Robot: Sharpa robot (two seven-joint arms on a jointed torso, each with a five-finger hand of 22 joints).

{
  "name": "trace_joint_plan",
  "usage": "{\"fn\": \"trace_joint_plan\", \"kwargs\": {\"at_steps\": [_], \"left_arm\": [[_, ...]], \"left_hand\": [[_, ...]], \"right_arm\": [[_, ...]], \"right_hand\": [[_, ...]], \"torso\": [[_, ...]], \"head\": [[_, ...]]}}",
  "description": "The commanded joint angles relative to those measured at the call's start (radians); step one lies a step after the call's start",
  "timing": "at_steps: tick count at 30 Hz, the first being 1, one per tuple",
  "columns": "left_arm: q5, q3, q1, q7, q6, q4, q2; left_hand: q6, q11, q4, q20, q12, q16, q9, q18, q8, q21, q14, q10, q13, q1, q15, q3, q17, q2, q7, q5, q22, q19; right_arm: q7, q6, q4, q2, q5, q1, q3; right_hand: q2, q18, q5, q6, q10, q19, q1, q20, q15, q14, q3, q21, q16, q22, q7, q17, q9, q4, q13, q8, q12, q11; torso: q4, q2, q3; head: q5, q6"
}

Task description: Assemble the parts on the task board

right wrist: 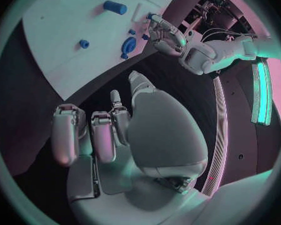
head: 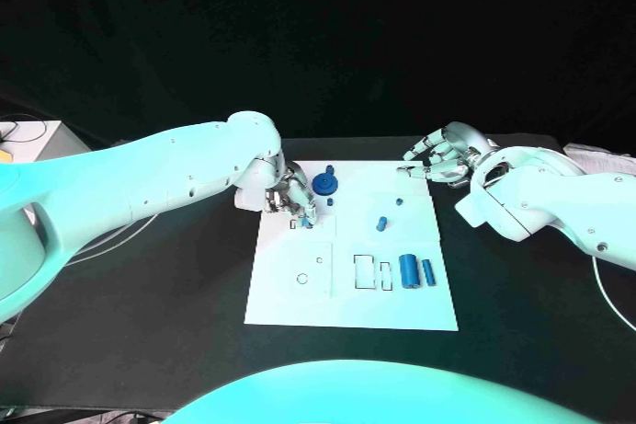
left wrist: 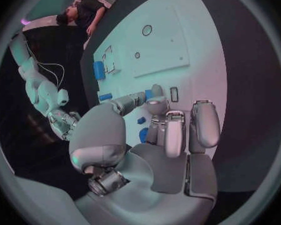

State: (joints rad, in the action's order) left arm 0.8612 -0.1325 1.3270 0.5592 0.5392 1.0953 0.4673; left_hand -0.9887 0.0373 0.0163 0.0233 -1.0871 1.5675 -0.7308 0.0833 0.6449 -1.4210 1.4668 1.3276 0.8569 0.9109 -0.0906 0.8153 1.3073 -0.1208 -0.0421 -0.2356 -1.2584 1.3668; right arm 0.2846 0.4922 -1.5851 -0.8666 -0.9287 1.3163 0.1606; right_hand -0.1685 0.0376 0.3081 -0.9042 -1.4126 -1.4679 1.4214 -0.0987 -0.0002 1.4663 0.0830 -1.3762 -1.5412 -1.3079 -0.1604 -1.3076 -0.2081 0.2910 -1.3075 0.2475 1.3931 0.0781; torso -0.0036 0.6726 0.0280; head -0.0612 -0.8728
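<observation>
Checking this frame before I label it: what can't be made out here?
- Head view: whether the left hand holds a part; its fingers cover the spot on the task board.
- Left wrist view: the fingers hide the small blue pieces behind them.
- Head view: the shape of the small part is too small to tell.
- Right hand: open, off the board's corner.

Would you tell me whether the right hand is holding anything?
No. The right hand hovers beside the task board, fingers apart, with nothing in them.
</observation>
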Motion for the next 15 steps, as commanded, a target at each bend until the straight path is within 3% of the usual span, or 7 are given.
{"fn": "trace_joint_plan", "kwargs": {"at_steps": [1,15], "left_arm": [[0.003,0.000,-0.001,0.001,0.022,0.001,-0.002],[0.004,-0.002,-0.002,0.001,0.017,0.002,-0.003]], "left_hand": [[-0.009,0.002,-0.089,0.002,-0.005,0.003,-0.001,-0.012,0.004,-0.002,0.104,-0.001,0.001,0.066,0.003,0.097,0.263,0.061,0.011,-0.004,-0.001,0.001],[-0.010,0.002,-0.090,0.002,-0.005,0.003,-0.001,-0.011,0.004,-0.001,0.104,0.000,0.001,0.065,0.003,0.099,0.263,0.060,0.011,-0.004,0.000,0.001]], "right_arm": [[-0.008,-0.013,-0.001,0.000,-0.007,-0.001,0.000],[-0.008,-0.013,-0.004,0.000,-0.007,-0.001,0.000]], "right_hand": [[0.002,0.006,0.004,0.009,0.007,-0.024,-0.009,-0.004,0.000,0.085,0.002,0.003,0.007,-0.157,0.001,-0.191,0.001,-0.001,-0.090,0.005,-0.006,-0.003],[0.002,0.006,0.004,0.009,0.007,-0.024,-0.009,-0.004,0.000,0.085,0.002,0.003,0.007,-0.157,0.001,-0.191,0.001,-0.001,-0.090,0.005,-0.006,-0.003]], "torso": [[0.0000,0.000,0.0008],[-0.0003,0.001,0.0005]], "head": [[0.002,0.000],[0.003,0.000]]}}
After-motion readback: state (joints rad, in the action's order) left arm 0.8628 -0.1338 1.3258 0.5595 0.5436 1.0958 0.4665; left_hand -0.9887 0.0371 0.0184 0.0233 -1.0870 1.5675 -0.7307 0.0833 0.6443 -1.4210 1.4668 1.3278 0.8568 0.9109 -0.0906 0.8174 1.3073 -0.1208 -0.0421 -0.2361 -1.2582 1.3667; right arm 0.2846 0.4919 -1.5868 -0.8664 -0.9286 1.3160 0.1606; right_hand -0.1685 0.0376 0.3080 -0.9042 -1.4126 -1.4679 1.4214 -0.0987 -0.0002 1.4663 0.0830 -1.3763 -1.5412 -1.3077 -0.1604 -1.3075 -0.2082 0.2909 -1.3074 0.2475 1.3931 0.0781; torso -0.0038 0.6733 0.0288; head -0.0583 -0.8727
